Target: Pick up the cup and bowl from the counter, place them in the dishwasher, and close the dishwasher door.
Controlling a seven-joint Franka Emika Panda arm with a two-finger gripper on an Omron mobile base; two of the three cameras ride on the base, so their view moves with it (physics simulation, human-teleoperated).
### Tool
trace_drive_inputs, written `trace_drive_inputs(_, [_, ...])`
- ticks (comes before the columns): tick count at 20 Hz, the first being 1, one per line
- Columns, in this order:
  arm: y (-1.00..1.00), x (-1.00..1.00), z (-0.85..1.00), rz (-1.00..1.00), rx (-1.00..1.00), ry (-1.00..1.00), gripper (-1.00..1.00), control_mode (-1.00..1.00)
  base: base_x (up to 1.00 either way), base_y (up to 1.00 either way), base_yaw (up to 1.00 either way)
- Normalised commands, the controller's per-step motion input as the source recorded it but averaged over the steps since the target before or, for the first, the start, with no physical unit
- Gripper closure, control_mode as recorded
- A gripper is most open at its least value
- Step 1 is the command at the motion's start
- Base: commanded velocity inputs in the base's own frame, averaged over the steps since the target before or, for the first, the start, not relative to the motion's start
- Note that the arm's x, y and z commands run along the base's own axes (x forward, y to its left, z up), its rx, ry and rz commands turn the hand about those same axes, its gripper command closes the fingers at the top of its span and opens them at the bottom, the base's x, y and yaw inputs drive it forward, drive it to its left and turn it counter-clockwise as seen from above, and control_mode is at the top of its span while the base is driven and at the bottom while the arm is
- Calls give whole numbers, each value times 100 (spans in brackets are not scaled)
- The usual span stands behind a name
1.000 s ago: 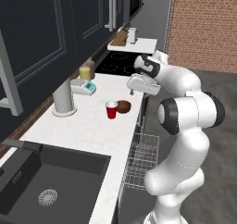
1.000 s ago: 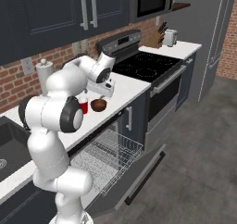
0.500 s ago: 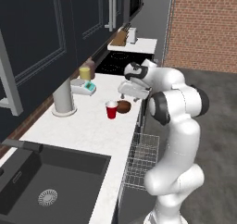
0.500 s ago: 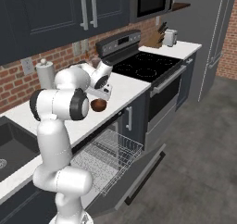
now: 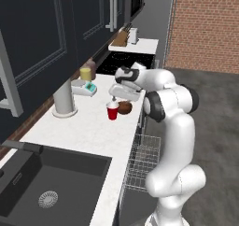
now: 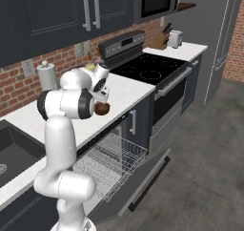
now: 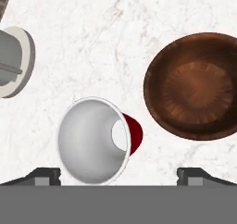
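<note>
The jaws are wide apart, right above the red cup [image 7: 99, 142]. The cup stands on the white counter [image 5: 88, 127], just beside the brown bowl [image 7: 196, 86]. Go straight down around the cup, missing the bowl.

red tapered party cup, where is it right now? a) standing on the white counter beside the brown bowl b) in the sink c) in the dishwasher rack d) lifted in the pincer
a: the small red tapered party cup stands upright on the white speckled stone counter, next to the low dark reddish-brown bowl, with the open pincer above it.
</note>
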Motion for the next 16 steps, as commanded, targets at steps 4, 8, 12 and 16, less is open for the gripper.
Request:
trace_drive_inputs(4, [13,36,-28,-4,0,1,-100,-100,0,0,0])
trace_drive_inputs(8, [1,34,-26,-7,0,0,-100,-100,0,0,0])
trace_drive_inputs(12, [0,7,-21,-9,0,0,-100,-100,0,0,0])
trace_drive_inputs(16, [0,0,-22,-10,0,0,-100,-100,0,0,0])
